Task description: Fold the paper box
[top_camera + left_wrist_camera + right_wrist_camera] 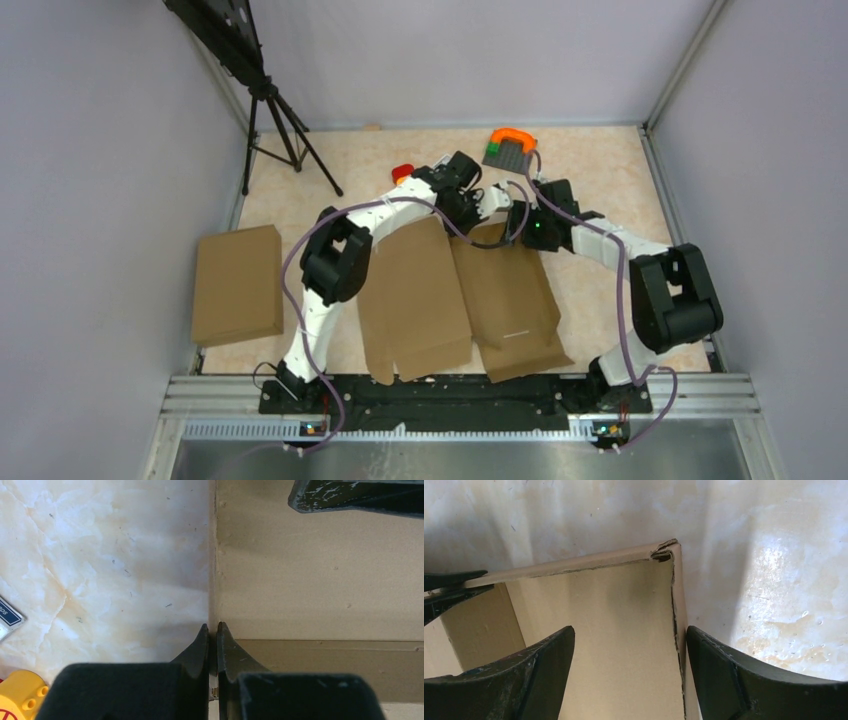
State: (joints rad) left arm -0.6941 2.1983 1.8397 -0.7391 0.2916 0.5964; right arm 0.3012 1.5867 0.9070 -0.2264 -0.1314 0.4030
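The paper box (440,300) lies mid-table, just ahead of my two bases. It is a brown die-cut sheet, mostly flat, with its far end folded up into a low wall and a corner. My left gripper (213,630) is pressed together on the top edge of that raised wall, the thin cardboard pinched between the tips. My right gripper (629,632) stands spread wide over the corner beside it, with the side wall running just inside one finger and not gripped. Around the sheet is the pale marbled table (100,555). A second brown box (238,285) sits well apart to the left, an orange-and-grey item (510,148) lies just beyond my wrists — and a yellow block (22,695) rests near the left gripper.
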